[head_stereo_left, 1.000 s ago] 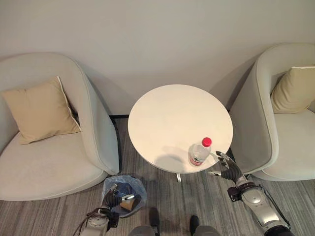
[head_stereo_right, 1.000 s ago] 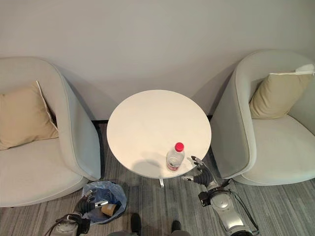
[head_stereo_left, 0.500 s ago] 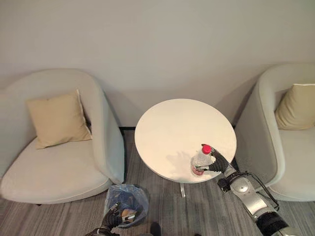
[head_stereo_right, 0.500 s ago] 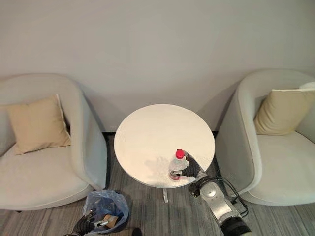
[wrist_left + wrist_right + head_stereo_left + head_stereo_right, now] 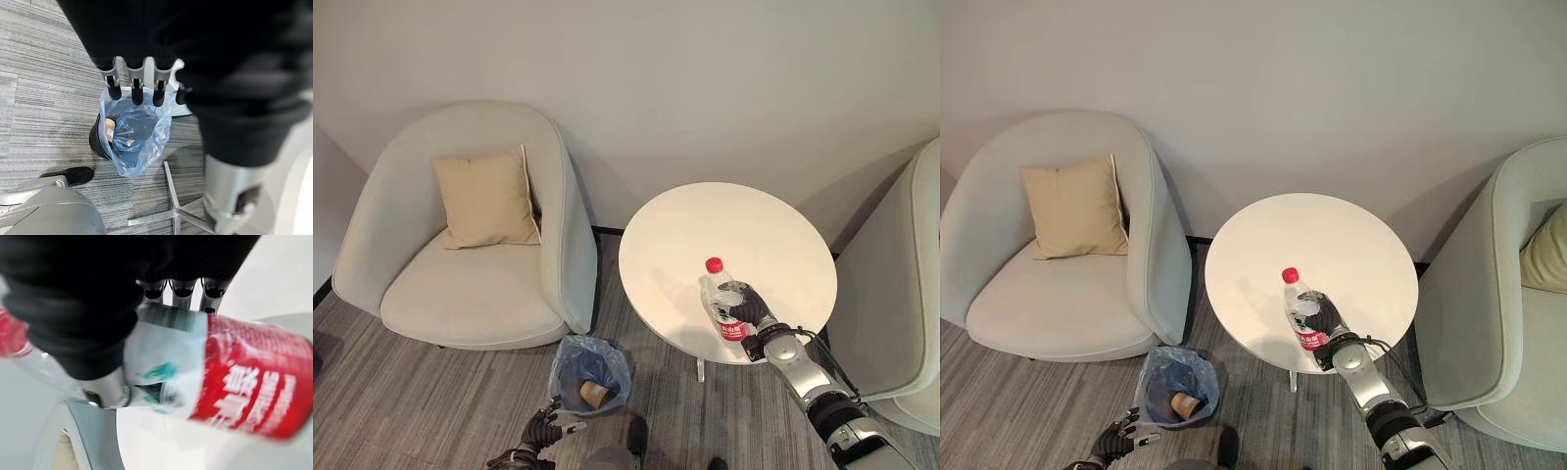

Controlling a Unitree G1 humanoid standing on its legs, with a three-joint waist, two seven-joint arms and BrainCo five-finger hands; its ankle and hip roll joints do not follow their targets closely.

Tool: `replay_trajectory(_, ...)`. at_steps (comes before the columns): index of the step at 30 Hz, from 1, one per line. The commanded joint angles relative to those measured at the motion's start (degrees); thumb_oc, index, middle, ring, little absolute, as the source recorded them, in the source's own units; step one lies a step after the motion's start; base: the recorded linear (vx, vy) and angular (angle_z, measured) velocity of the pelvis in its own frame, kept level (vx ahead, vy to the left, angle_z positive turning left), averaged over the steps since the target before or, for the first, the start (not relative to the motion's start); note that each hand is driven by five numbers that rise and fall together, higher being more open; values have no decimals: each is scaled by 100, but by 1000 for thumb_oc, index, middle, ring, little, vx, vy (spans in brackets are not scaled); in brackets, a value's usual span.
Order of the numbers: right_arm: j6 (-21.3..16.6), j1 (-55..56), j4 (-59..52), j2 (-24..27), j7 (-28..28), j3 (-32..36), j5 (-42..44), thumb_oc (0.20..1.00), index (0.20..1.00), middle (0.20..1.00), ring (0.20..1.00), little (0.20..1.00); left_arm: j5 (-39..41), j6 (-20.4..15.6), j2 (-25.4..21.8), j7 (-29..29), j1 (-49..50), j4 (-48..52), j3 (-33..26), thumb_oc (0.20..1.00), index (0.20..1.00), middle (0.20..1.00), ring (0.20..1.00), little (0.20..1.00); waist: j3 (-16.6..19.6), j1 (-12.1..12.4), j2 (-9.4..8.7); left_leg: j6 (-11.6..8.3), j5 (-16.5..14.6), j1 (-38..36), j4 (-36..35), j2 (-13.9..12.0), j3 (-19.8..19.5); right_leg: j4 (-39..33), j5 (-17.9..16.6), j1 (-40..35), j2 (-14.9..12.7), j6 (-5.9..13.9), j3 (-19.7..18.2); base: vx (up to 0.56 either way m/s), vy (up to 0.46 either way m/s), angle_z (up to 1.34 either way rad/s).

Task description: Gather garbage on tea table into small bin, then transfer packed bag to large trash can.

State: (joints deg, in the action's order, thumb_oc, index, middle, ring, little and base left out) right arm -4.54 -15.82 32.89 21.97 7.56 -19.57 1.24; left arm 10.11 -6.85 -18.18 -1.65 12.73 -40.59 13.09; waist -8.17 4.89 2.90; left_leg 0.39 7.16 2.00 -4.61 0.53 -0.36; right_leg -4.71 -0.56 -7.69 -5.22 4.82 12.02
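Bottle (image 5: 722,303) gripped by curled right hand (image 5: 751,309); left hand (image 5: 543,428) hangs relaxed.

I am in what looks like a lounge or waiting corner of an office or hotel. A small round white tea table (image 5: 724,245) stands before a plain pale wall (image 5: 705,78), with a rounded light-grey armchair (image 5: 460,255) on each side. The chair on my left has a tan cushion (image 5: 485,198). The floor is grey striped carpet (image 5: 372,401). A little bin lined with a blue plastic bag (image 5: 590,370) sits by the table.
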Motion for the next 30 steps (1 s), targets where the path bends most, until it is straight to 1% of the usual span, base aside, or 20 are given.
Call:
replay_trajectory(1,-362,-208,-835,179,186,180,132,200,200,200,200,200,14,-148,-313,-45,-403,134,-121,1000,1000,1000,1000,1000,-118,30,-228,-207,-943,-335,313,-153,9,605,788,176,-120,83,-192,-15,-33,11)
replay_trajectory(3,-389,-120,-1034,230,166,234,120,200,200,200,200,200,4,-147,-303,-46,-397,130,-147,1000,1000,1000,1000,1000,-103,12,-238,-215,-944,-353,308,-167,5,608,797,163,-113,75,-192,-14,-26,7)
replay_trajectory(7,-516,169,-1828,356,50,371,99,200,200,200,200,200,-12,-133,-266,-55,-429,113,-203,1000,1000,1000,1000,1000,-78,-49,-266,-256,-909,-358,336,-217,2,613,832,137,-68,32,-165,-43,-47,1)
replay_trajectory(8,-574,308,-2203,407,-16,425,45,200,200,200,200,200,-16,-130,-242,-55,-451,85,-216,1000,1000,1000,1000,1000,-78,-76,-265,-299,-860,-339,332,-241,-38,607,855,129,-40,-8,-114,-78,-80,2)
replay_trajectory(10,-632,425,-2498,419,-55,455,36,200,200,200,200,200,-3,-128,-214,-58,-476,103,-216,1000,1000,1000,1000,1000,-83,-96,-248,-368,-760,-271,321,-270,-94,573,887,132,0,-53,-37,-103,-80,16)
replay_trajectory(11,-698,506,-2635,359,-79,437,80,200,200,200,200,200,27,-128,-178,-87,-533,87,-211,1000,1000,1000,1000,1000,-107,-91,-243,-457,-647,-159,316,-297,-172,504,905,125,40,-87,67,-97,-63,29)
replay_trajectory(14,-748,548,-2838,334,-74,406,79,200,200,200,200,200,62,-135,-128,-122,-561,39,-225,1000,1000,1000,1000,1000,-117,-99,-234,-505,-613,-58,338,-304,-229,444,906,111,67,-103,174,-83,-49,41)
replay_trajectory(17,-797,590,-2989,273,-56,325,154,200,200,200,200,200,90,-140,-58,-153,-591,31,-156,1000,1000,1000,1000,1000,-193,-77,-229,-559,-598,183,618,-274,-176,395,904,62,43,-139,369,-81,-1,26)
replay_trajectory(19,-803,623,-2994,277,-7,334,159,200,200,200,200,200,52,-165,-23,-157,-632,57,-97,1000,1000,1000,1000,1000,-235,-122,-238,-522,-614,335,811,-334,139,408,903,67,-30,-142,561,-62,42,63)
replay_trajectory(20,-803,623,-2993,278,-6,333,159,200,200,200,200,200,51,-166,-22,-158,-632,57,-97,1000,1000,1000,1000,1000,-232,-126,-237,-522,-625,347,830,-333,135,409,904,69,-30,-141,565,-41,68,77)
replay_trajectory(21,-792,629,-2982,294,13,339,147,200,200,200,200,200,29,-172,-11,-168,-657,74,-80,1000,1000,1000,1000,1000,-248,-158,-248,-483,-643,408,934,-394,362,413,894,71,-78,-142,646,-28,109,71)
replay_trajectory(22,-752,679,-3015,330,58,399,109,200,200,200,200,200,7,-166,6,-179,-695,117,-59,1000,1000,1000,1000,1000,-239,-225,-245,-439,-675,426,992,-526,810,420,880,62,-147,-133,778,-23,107,51)
replay_trajectory(23,-751,684,-3017,331,59,398,108,200,200,200,200,200,6,-165,7,-179,-690,119,-58,1000,1000,1000,1000,1000,-255,-213,-246,-444,-702,403,1009,-531,821,429,898,42,-147,-133,766,17,183,46)
replay_trajectory(24,-722,734,-2998,347,115,487,59,200,200,200,200,200,-56,-163,44,-183,-775,106,-13,1000,1000,1000,1000,1000,-227,-303,-246,-410,-768,364,1076,-620,1241,443,870,21,-239,-103,952,42,168,56)
replay_trajectory(25,-693,759,-3005,349,122,530,43,200,200,200,200,200,-95,-160,46,-161,-805,86,9,1000,1000,1000,1000,1000,-201,-340,-237,-395,-805,319,1070,-653,1394,453,863,13,-279,-87,1009,81,249,78)
replay_trajectory(27,-656,775,-2996,329,99,546,4,200,200,200,200,200,-156,-172,62,-157,-777,99,27,1000,1000,1000,1000,1000,-151,-378,-216,-354,-911,220,1077,-614,1464,486,839,-25,-356,-22,1018,106,201,82)
replay_trajectory(28,-656,775,-2996,328,99,546,4,200,200,200,200,200,-157,-173,62,-157,-777,99,27,1000,1000,1000,1000,1000,-153,-377,-217,-353,-913,218,1080,-613,1465,487,839,-26,-358,-20,1017,103,169,57)
replay_trajectory(30,-620,774,-2952,268,67,530,-28,200,200,200,200,200,-244,-142,62,-131,-757,33,30,1000,1000,1000,1000,1000,-89,-370,-239,-261,-1035,148,1045,-517,1482,611,816,-37,-490,53,994,135,256,24)
